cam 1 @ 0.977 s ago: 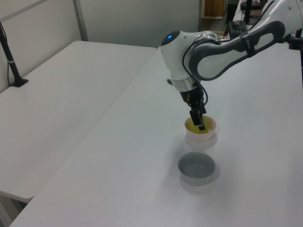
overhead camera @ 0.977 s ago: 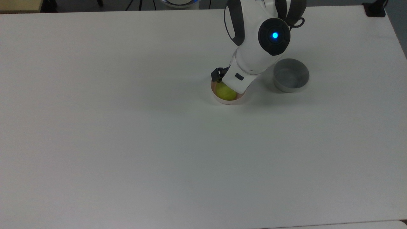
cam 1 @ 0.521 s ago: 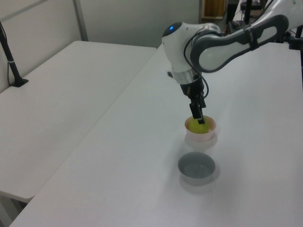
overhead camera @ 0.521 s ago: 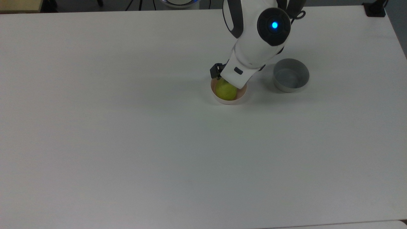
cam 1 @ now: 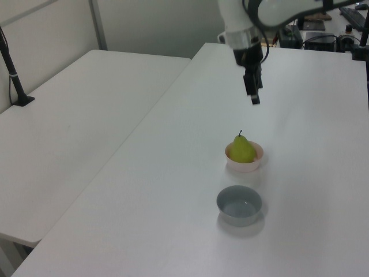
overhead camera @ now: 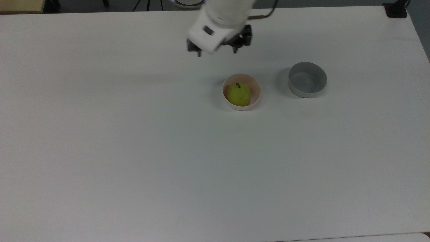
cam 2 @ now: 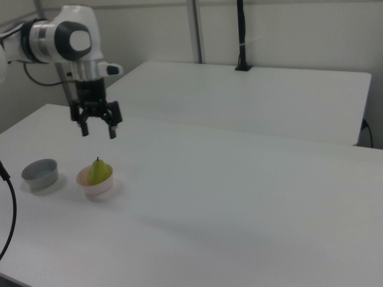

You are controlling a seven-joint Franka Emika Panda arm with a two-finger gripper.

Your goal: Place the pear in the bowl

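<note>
The yellow-green pear [overhead camera: 239, 94] [cam 1: 243, 149] [cam 2: 100, 171] sits upright inside the pale pink bowl [overhead camera: 256, 90] [cam 1: 255, 165] [cam 2: 102, 188], its dark stem pointing up. My gripper [overhead camera: 217, 51] [cam 1: 253, 92] [cam 2: 97, 131] hangs high above the table, clear of the bowl, toward the top view's upper left of it. Its two dark fingers [cam 2: 111, 127] stand apart with nothing between them.
A grey bowl [overhead camera: 307, 80] [cam 1: 239, 205] [cam 2: 40, 173] of similar size stands empty beside the pink one, to the top view's right. The white table [overhead camera: 134, 151] spreads wide around both bowls. A second white table [cam 1: 69, 127] stands alongside.
My gripper let go of the pear in the pink bowl, then rose and drew back to the top view's upper left. The pear now stands free in the bowl.
</note>
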